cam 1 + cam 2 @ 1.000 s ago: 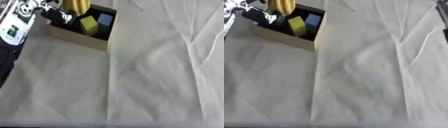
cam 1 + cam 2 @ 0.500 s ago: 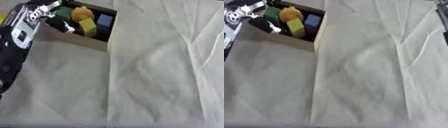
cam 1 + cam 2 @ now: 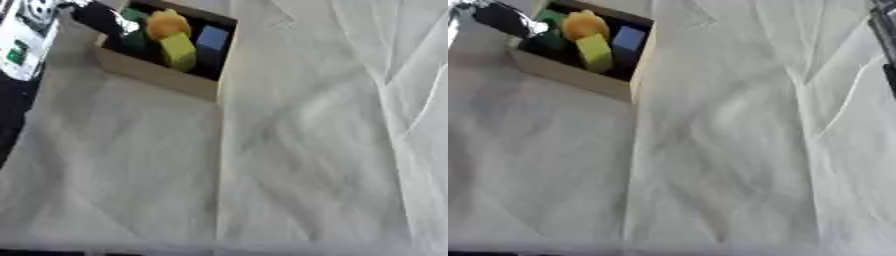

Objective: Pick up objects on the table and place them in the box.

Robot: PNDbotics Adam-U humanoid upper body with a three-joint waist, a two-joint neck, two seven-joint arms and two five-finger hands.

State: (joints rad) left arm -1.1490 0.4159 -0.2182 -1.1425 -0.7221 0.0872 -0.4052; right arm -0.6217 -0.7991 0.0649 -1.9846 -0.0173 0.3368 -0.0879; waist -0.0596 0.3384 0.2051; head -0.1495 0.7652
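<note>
My left hand [image 3: 101,20] sits at the left rim of the box [image 3: 157,75], dark fingers reaching just over the wall; I cannot tell how far they are spread or whether they have hold of anything. Inside the box an orange piece [image 3: 166,23] rests just behind a yellow block [image 3: 179,50], with a blue block [image 3: 212,37] to their right and something green [image 3: 133,15] toward the far left corner. The yellow block is a cube, tilted a little. The cloth-covered table [image 3: 306,150] beside the box shows nothing left to collect, so I judge the step in hand is clearing out of the box: lift straight up, away from the left wall, without dragging the box or disturbing the orange piece. My right hand is just in sight at the top right edge.
</note>
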